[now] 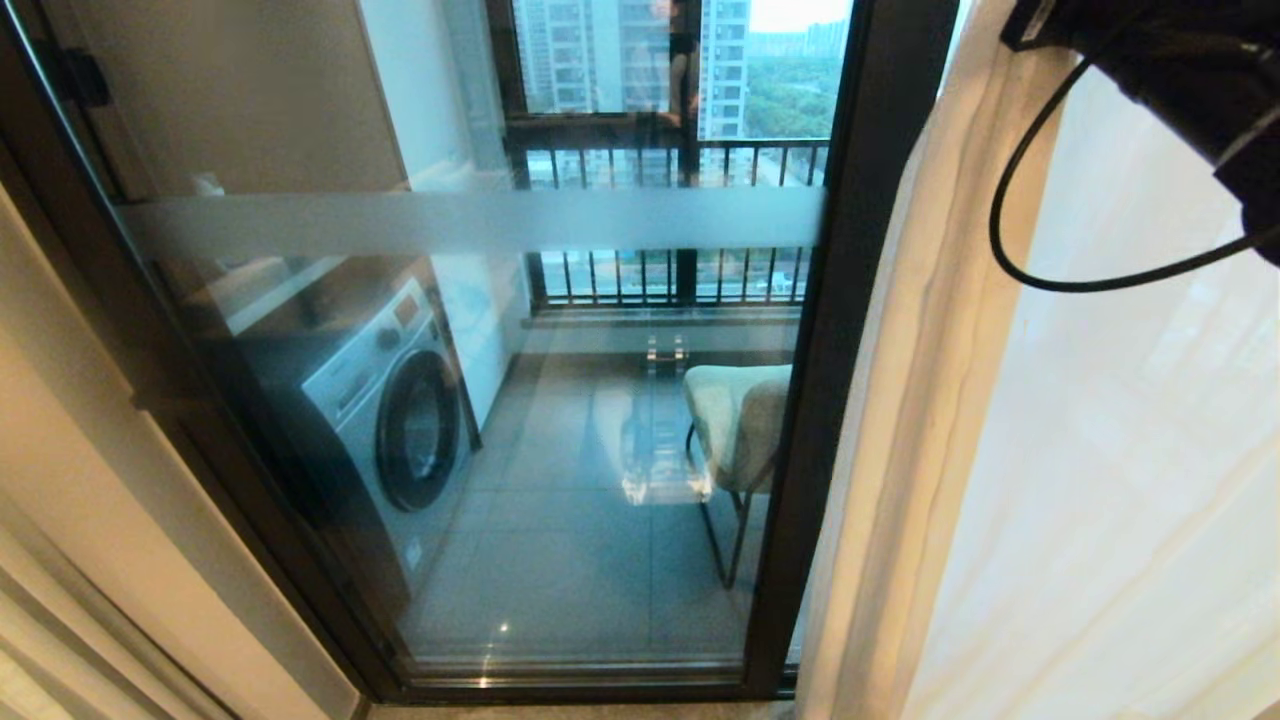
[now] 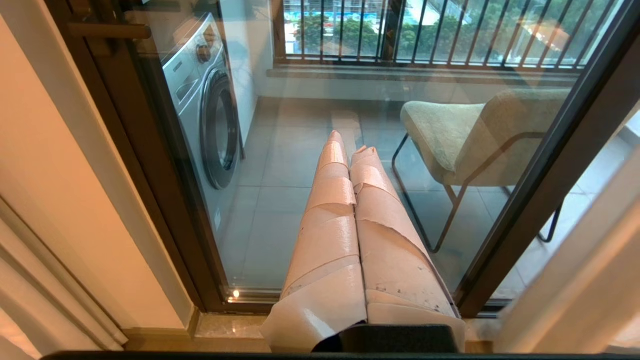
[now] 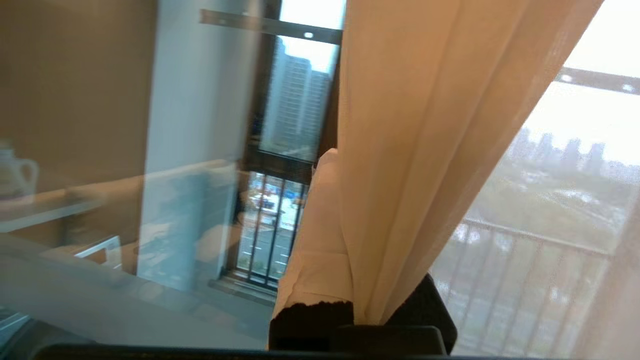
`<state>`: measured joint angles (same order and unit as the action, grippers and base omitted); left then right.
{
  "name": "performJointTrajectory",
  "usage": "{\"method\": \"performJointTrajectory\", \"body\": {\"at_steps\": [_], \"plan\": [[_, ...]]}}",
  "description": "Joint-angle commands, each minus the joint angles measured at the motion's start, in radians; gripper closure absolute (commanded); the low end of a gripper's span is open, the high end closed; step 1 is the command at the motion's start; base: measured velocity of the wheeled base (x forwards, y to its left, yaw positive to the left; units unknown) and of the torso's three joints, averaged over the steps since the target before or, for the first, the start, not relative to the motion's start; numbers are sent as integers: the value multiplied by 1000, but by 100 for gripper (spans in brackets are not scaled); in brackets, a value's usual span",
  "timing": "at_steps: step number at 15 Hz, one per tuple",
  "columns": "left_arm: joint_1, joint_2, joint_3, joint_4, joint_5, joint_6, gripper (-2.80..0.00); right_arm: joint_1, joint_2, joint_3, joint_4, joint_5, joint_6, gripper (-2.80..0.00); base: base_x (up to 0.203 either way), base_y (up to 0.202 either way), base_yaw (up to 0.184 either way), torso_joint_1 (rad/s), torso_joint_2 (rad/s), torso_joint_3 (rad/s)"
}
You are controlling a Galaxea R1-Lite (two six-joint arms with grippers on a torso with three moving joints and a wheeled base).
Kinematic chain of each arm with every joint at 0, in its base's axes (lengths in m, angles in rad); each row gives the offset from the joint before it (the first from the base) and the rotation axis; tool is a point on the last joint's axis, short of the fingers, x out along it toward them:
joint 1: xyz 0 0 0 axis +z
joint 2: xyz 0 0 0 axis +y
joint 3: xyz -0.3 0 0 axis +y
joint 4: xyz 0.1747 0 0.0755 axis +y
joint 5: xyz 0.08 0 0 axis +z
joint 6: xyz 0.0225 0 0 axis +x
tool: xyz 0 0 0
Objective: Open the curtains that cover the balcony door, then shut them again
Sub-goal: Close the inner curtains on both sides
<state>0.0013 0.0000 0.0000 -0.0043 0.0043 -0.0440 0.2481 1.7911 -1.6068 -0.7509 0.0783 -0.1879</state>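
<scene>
The balcony door [image 1: 480, 400] fills the head view from nine to one o'clock, its glass uncovered — washing machine [image 1: 385, 420] and chair [image 1: 735, 420] show behind it. The curtains [image 1: 1050, 450] hang gathered at three o'clock. The right gripper [image 3: 345, 270] is clenched on the curtains' leading fold. The left gripper [image 2: 350, 150] hangs clenched, holding nothing.
</scene>
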Motion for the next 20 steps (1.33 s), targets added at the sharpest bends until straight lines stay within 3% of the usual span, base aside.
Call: {"method": "performJointTrajectory", "body": {"at_steps": [1, 10, 15, 20], "plan": [[0, 0, 0, 0, 0, 0, 0, 57, 56, -39, -1, -4, -21, 0, 0, 0, 0, 0, 0, 0], [0, 0, 0, 0, 0, 0, 0, 158, 190, -154, -1, -5, -70, 0, 0, 0, 0, 0, 0, 0], [0, 0, 0, 0, 0, 0, 0, 209, 288, -294, 29, -5, -70, 0, 0, 0, 0, 0, 0, 0], [0, 0, 0, 0, 0, 0, 0, 212, 346, -341, 18, -5, -68, 0, 0, 0, 0, 0, 0, 0]]}}
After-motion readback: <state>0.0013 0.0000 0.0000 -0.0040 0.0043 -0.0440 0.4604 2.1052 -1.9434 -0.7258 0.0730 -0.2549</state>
